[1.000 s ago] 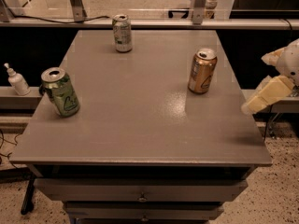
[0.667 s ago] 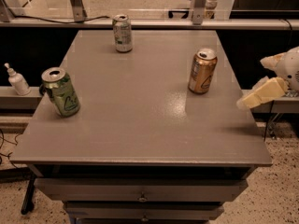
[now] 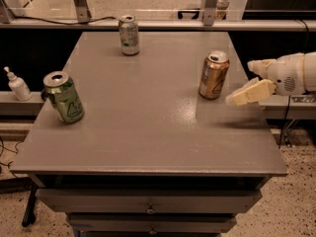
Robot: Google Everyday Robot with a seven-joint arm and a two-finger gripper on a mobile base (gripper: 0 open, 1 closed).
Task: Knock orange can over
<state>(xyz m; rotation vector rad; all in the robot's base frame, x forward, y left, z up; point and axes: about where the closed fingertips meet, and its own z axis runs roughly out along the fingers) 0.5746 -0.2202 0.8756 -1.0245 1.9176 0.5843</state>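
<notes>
Gripper poised beside the upright orange can

Drawers (image 3: pixel 148 209) with small knobs sit closest, under the front lip of the flat grey table (image 3: pixel 148 152). On the table's near-left part stands a bright green aluminium drink can (image 3: pixel 64 98), close to the left edge. It is well apart from the rest and out of the arm's way. Just beyond that edge, on a lower ledge, is a small white pump bottle (image 3: pixel 19 84).

Further in, at the right side, the pale cream two-finger gripper (image 3: pixel 240 82) reaches in from beyond the table's right edge and hangs a little above the surface. Its two fingers are spread apart and nothing is between them. The lower finger (image 3: pixel 252 92) points leftward at the can's lower half. It holds nothing, and a narrow gap seems to separate its tip from the can, though I cannot rule out a light touch.

Just left of it stands the shiny orange-gold aluminium drink can (image 3: pixel 214 75), upright on its base in the right half of the table, silver top and pull tab facing up. The task's tipping is therefore not yet done. The side-on, low approach suits a push rather than a grasp, and a sideways sweep to the left should probably topple it onto bare surface.

Farthest back, near the rear edge, a silver-white aluminium can with green print (image 3: pixel 129 35) stands upright, well apart from both.
</notes>
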